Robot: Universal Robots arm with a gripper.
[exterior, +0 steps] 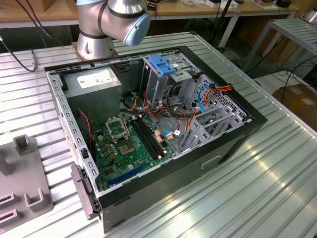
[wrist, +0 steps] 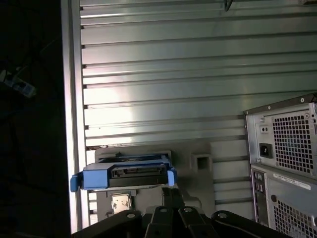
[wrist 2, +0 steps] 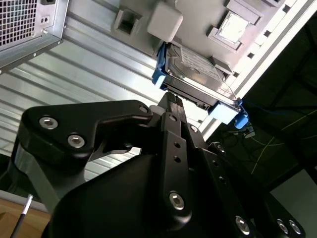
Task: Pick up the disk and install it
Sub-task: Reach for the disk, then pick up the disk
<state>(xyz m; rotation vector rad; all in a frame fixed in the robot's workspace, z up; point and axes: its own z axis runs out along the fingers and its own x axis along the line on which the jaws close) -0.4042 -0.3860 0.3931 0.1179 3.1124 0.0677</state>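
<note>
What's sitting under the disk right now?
A grey fixture plate lies under the disk, itself on the ribbed metal table. A shiny square part sits in the plate beside the disk. The plate directly beneath the disk is covered, so its seat there cannot be seen.

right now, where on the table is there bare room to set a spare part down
Bare ribbed table runs wide on the exterior view's right of the computer case, and in the first wrist view past the grey fixture by the disk. Crowded: inside the case, cables around the drive cage.
</note>
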